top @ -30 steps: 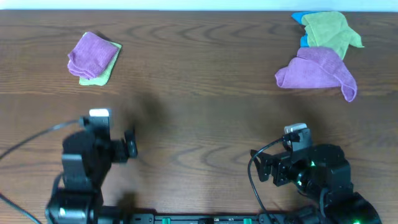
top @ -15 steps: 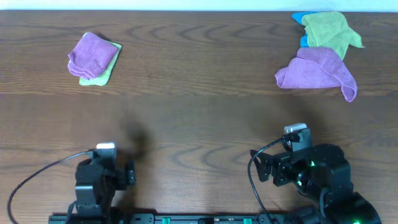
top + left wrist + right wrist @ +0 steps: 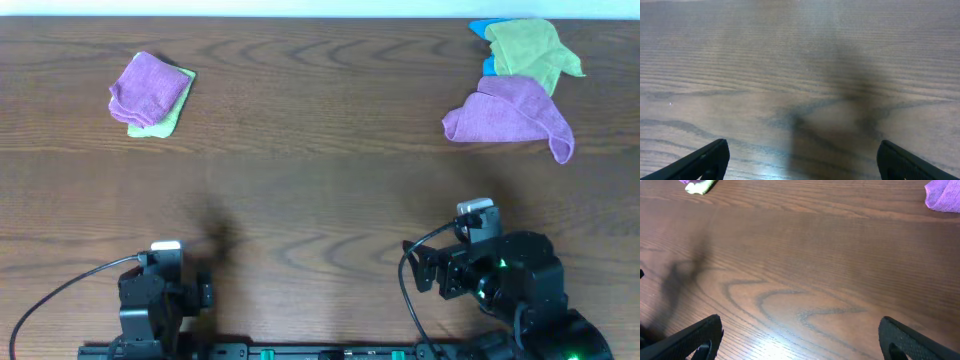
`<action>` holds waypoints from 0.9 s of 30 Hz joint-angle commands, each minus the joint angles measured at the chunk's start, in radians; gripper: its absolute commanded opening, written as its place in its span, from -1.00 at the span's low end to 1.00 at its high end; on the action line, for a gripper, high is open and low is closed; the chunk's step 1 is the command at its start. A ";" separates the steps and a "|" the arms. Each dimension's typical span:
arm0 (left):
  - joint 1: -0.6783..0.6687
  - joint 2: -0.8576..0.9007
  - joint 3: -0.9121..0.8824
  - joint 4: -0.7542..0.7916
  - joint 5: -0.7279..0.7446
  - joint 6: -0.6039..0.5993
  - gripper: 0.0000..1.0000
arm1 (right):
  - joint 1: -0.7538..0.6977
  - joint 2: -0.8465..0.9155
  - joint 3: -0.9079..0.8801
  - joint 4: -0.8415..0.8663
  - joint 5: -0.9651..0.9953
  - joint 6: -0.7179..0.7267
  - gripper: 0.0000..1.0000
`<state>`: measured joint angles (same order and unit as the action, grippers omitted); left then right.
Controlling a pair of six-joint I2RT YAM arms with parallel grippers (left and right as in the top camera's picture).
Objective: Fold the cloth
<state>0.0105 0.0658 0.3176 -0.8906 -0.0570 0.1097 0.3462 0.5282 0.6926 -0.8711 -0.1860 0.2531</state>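
The cloth is purple-magenta and lies folded at the far left of the table, on top of a folded light green cloth. A sliver of this stack shows at the top left of the right wrist view. My left gripper is open and empty, low over bare wood near the front edge, far from the cloth. My right gripper is open and empty near the front right.
A paler purple cloth lies crumpled at the far right; its corner shows in the right wrist view. Behind it are a light green cloth and a blue cloth. Cables trail from both arms.
My left arm has drawn back toward the front edge of the table and lowered. The right arm and all cloths have not moved.
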 commanded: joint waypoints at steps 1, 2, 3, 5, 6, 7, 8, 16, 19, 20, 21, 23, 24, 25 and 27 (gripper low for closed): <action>0.004 -0.023 -0.008 -0.005 -0.013 0.017 0.90 | -0.007 -0.005 0.001 -0.001 0.003 0.008 0.98; 0.003 -0.027 -0.012 -0.005 -0.013 0.011 0.90 | -0.007 -0.005 0.001 -0.001 0.003 0.008 0.98; 0.002 -0.032 -0.016 -0.004 -0.013 -0.006 0.90 | -0.007 -0.005 0.001 -0.001 0.003 0.008 0.98; 0.002 -0.044 -0.031 -0.003 -0.013 -0.033 0.90 | -0.007 -0.005 0.001 -0.001 0.003 0.008 0.98; 0.002 -0.050 -0.039 -0.003 -0.013 -0.046 0.90 | -0.007 -0.005 0.001 -0.001 0.003 0.008 0.99; 0.002 -0.057 -0.050 -0.002 -0.013 -0.063 0.90 | -0.007 -0.005 0.001 -0.001 0.003 0.008 0.99; 0.002 -0.063 -0.061 -0.001 -0.013 -0.078 0.90 | -0.007 -0.005 0.001 -0.001 0.003 0.008 0.99; 0.001 -0.063 -0.098 0.011 -0.013 -0.136 0.90 | -0.007 -0.005 0.001 -0.001 0.003 0.008 0.99; 0.001 -0.063 -0.100 0.012 -0.013 -0.135 0.91 | -0.007 -0.005 0.001 -0.001 0.003 0.008 0.98; 0.002 -0.063 -0.100 0.012 -0.013 -0.135 0.90 | -0.007 -0.005 0.001 -0.001 0.003 0.008 0.98; 0.002 -0.063 -0.100 0.012 -0.013 -0.135 0.90 | -0.007 -0.005 0.001 -0.001 0.003 0.008 0.98; 0.002 -0.063 -0.100 0.012 -0.013 -0.135 0.91 | -0.007 -0.005 0.001 -0.001 0.003 0.008 0.98; 0.002 -0.062 -0.100 0.012 -0.013 -0.135 0.90 | -0.007 -0.005 0.001 -0.001 0.003 0.008 0.98; 0.002 -0.062 -0.100 0.012 -0.013 -0.135 0.90 | -0.007 -0.005 0.001 -0.001 0.003 0.008 0.98; 0.002 -0.062 -0.100 0.012 -0.013 -0.135 0.90 | -0.007 -0.005 0.001 -0.001 0.003 0.008 0.99</action>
<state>0.0105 0.0135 0.2630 -0.8413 -0.0605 -0.0036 0.3462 0.5282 0.6926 -0.8711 -0.1856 0.2531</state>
